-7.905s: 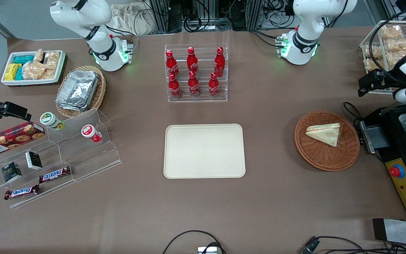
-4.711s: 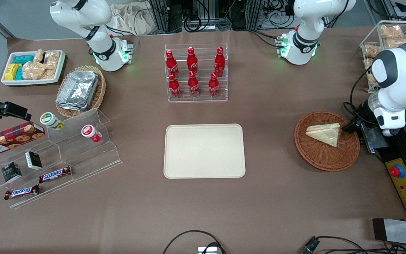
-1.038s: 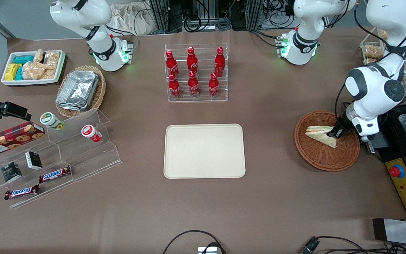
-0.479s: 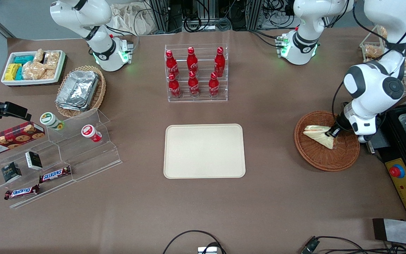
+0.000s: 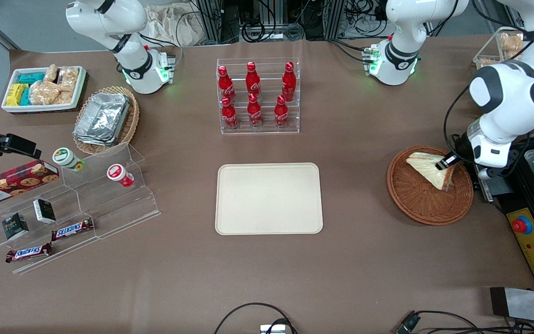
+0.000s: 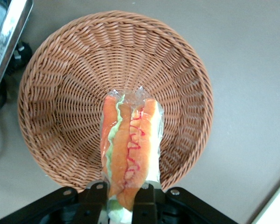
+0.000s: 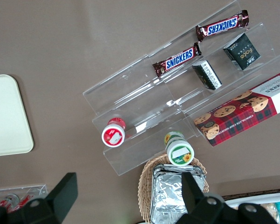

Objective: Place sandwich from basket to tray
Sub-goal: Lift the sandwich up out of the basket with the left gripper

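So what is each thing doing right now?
Sandwich: wrapped in clear film, lifted above the basket, held at one end.
Gripper: shut on the sandwich, above the basket.
Basket: on the table, nothing lying in it.
Tray: flat on the table, bare.
Bottles: upright in their clear rack, caps on.

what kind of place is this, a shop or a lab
Most likely a robotics lab staged as a snack counter: two bench-mounted arms, cable clutter, red bottles in an acrylic rack, Snickers bars. The gripper holds the sandwich above the basket, the tray nearby.
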Controlling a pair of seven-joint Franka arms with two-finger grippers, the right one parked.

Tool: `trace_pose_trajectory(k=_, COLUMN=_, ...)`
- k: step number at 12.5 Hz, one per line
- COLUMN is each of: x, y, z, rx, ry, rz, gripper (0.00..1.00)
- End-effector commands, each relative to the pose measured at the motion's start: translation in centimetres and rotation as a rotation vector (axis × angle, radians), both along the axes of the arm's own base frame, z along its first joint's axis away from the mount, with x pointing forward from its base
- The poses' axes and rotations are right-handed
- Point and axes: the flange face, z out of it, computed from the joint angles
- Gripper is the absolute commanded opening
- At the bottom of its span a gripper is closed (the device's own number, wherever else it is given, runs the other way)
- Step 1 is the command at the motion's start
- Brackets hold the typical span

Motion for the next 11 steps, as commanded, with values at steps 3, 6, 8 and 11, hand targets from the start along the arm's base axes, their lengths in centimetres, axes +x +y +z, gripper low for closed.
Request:
trace_pose_trajectory(k=3, x=1.5, y=-0.1, z=6.6, rx=0.006, ry=0.026, rz=-0.186, gripper=0.00)
trace_pose_trajectory(k=6, x=3.1, y=-3.2, z=10.0, rx=0.063, ry=0.049, rz=-0.305, gripper=0.00)
trace_pose_trajectory(k=8, x=3.4, y=-5.1, z=10.8, rx=0.086, ry=0.039, rz=-0.380, gripper=0.00)
trace_pose_trajectory(k=11, x=3.7, y=-7.6, z=13.2, rx=0.087, ry=0.031, rz=-0.518, gripper=0.00)
